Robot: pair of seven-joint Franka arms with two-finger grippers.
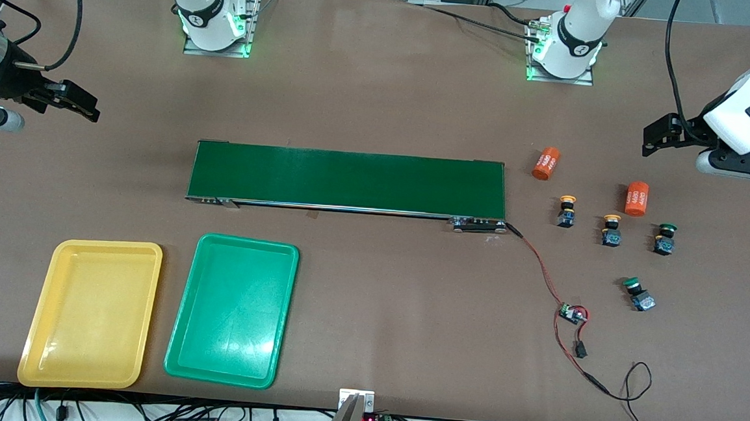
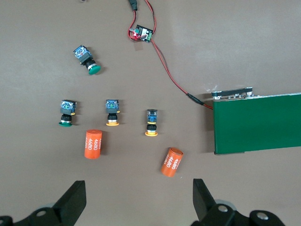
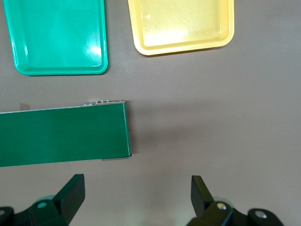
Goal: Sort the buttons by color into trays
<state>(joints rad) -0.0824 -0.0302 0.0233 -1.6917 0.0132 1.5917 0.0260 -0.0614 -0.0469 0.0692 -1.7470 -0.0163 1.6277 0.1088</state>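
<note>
A: Where were the jaws?

B: Both spread, empty. The left gripper hung over the counter near the orange cylinders; the right gripper waited at the conveyor belt's end.

A: And the buttons?

B: All four sat near the left arm's end, the yellow tray and green tray empty. Descending squarely over one cap, clear of the red wire, seemed best.

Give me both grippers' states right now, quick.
Left gripper: open, holding nothing, over bare table by the orange cylinders.
Right gripper: open, holding nothing, over bare table near the conveyor belt.
</note>
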